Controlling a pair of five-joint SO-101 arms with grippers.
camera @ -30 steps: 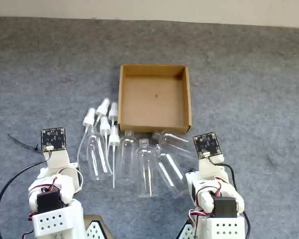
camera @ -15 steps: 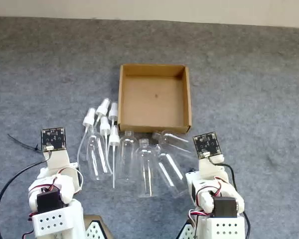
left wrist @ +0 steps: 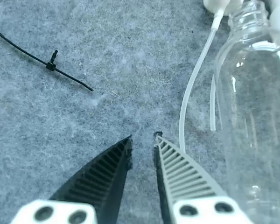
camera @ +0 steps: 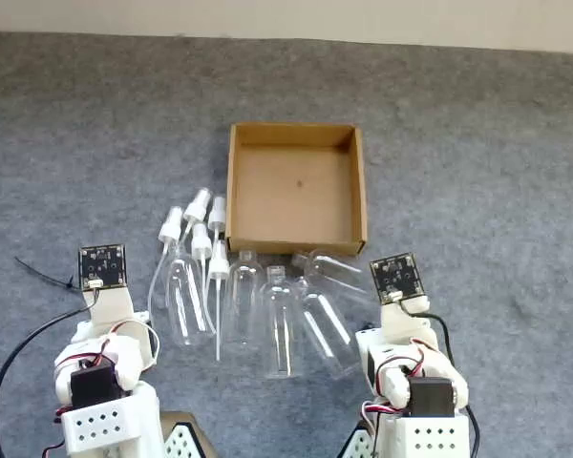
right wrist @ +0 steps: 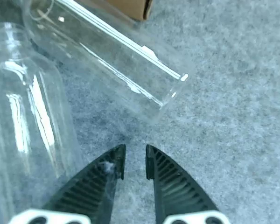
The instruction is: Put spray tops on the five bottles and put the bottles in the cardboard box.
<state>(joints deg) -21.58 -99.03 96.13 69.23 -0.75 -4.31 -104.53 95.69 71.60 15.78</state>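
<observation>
Several clear bottles (camera: 282, 315) lie without tops on the grey carpet, just in front of the open cardboard box (camera: 360, 191). Several white spray tops (camera: 199, 229) with thin tubes lie left of the box, by the leftmost bottle (left wrist: 256, 102). My left gripper (left wrist: 142, 142) is partly open and holds nothing, low over the carpet beside one spray top's tube (left wrist: 191, 88). My right gripper (right wrist: 134, 156) is also partly open and holds nothing, its tips just short of a lying bottle (right wrist: 107, 56), with another bottle (right wrist: 28, 107) alongside.
A black cable tie (left wrist: 42, 58) lies on the carpet left of the left arm (camera: 103, 315). The right arm (camera: 406, 334) stands at the right end of the bottle row. A corner of the box (right wrist: 130, 7) is just beyond the bottles.
</observation>
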